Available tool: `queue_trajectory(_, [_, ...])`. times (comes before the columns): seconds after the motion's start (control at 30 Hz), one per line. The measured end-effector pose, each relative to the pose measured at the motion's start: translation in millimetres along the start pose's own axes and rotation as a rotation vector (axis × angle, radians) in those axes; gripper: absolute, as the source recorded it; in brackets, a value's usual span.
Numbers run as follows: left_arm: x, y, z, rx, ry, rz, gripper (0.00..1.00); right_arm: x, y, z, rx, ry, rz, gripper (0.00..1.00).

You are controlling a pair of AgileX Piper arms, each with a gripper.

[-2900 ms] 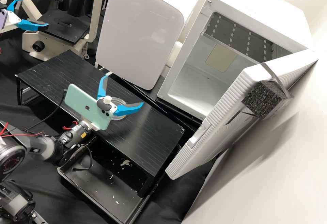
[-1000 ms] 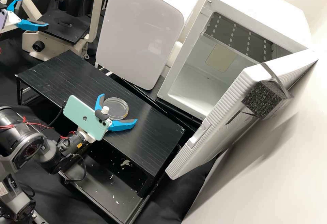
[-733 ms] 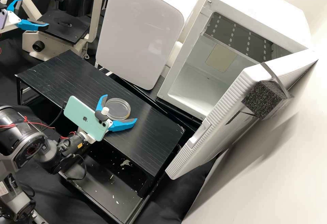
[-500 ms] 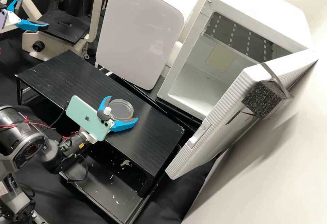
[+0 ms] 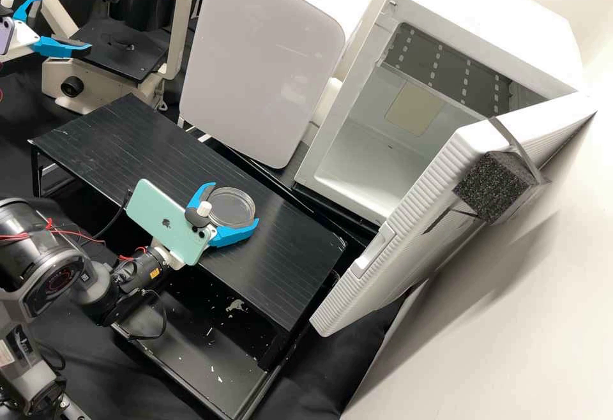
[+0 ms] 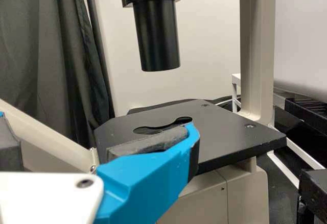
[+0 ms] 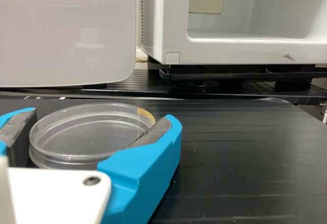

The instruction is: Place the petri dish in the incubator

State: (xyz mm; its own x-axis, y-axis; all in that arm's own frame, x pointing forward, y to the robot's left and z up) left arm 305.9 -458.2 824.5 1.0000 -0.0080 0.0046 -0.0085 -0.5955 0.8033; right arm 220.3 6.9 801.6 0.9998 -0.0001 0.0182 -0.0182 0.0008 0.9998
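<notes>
The right gripper is low over the black rack in the high view, its fingers against opposite sides of the clear round petri dish. In the right wrist view, the right gripper has a dark pad at each side of the flat petri dish; whether it touches the rack is unclear. The left gripper stands open with nothing held beside the microscope; in the left wrist view the left gripper is before the stage. The white incubator stands at the back right, its ribbed door swung open.
Behind the black rack is a white cabinet with a grey front. The microscope stands at the upper left. Black foam is strapped to the open door. A dark tray lies below the rack.
The right gripper has moved down and its fingers have closed in around the dish. Lately the dish has slid rightward between them. The left gripper has kept still.
</notes>
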Motion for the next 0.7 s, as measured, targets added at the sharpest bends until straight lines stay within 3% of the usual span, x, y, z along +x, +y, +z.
queue_trajectory(0.47, [0, 0.0, 0, 0.000, 0.000, 0.000, 1.00, 3, 12, 7, -0.006, -0.014, 0.017, 0.00])
queue_trajectory(0.57, [0, 0.0, 0, 0.000, 0.000, 0.000, 1.00, 5, 27, 12, -0.005, -0.036, 0.069, 0.00])
queue_trajectory(0.7, [0, 0.0, 0, 0.000, 0.000, 0.000, 1.00, 10, 55, 19, 0.022, -0.055, 0.188, 0.00])
